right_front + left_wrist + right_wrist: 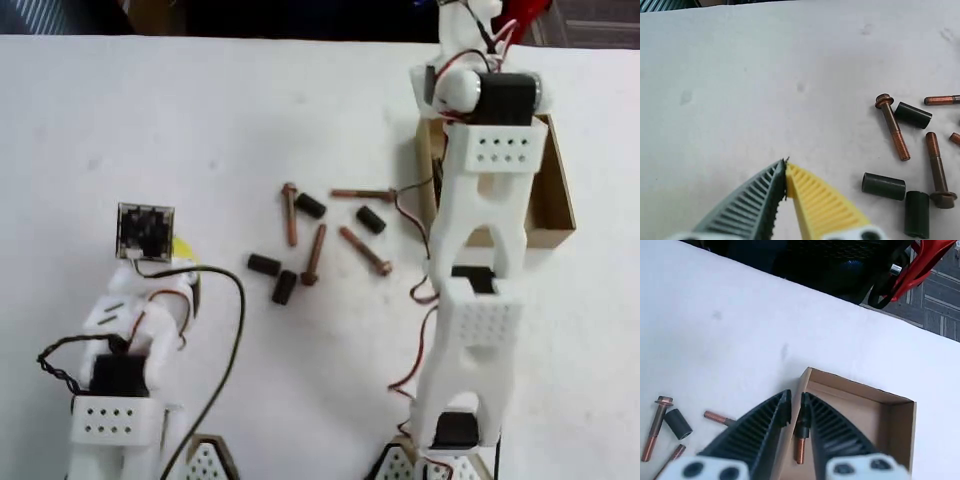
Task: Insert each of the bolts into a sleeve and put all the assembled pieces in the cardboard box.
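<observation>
Several copper bolts (315,254) and black sleeves (285,287) lie loose at the table's middle. The cardboard box (556,205) stands at the right, under the right arm (490,190). In the right wrist view my right gripper (796,402) is slightly open and empty, with a bolt in a black sleeve (800,440) beyond its fingers. That piece lies inside the box (860,395), along its left wall. My left gripper (785,166), grey and yellow, is shut on nothing above bare table. It is to the left of the loose bolts (892,127) and sleeves (883,186).
The left arm (125,340) sits at the front left with a black cable looping beside it. Red and black wires trail along the right arm. The table's far edge runs just behind the box.
</observation>
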You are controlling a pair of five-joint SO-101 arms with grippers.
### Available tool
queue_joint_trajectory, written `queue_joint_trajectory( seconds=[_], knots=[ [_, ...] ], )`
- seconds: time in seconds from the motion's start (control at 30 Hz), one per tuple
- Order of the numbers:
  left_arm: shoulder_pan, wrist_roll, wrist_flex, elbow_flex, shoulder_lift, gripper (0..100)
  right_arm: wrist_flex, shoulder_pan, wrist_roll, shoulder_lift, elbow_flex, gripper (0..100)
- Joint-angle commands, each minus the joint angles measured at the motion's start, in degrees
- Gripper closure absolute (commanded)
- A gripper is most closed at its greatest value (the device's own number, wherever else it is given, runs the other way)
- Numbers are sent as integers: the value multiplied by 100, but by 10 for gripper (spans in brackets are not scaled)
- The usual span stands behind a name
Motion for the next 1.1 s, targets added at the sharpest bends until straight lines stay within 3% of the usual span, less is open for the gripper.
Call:
queue_joint_trajectory(
  seconds=[0.0, 0.5, 0.7, 0.8, 0.9, 1.07],
  knots=[
    [-13, -79, -141, -53, -66, 977, 268, -66, 35, -1209, 774, 971],
    [-13, -79, -132, -44, -66, 977, 251, -1279, 70, -4840, 4220, 971],
    [-13, -79, -132, -44, -66, 977, 180, -1455, 70, -6299, 5407, 968],
    [-13, -79, -123, -44, -66, 977, -119, -1429, 97, -6844, 6233, 967],
    [-13, -79, -123, -44, -66, 977, -567, -1455, 712, -7275, 7332, 967],
    [-13, -79, -123, -44, -66, 977, -1965, -1420, 1196, -7688, 9310, 967]
  ],
)
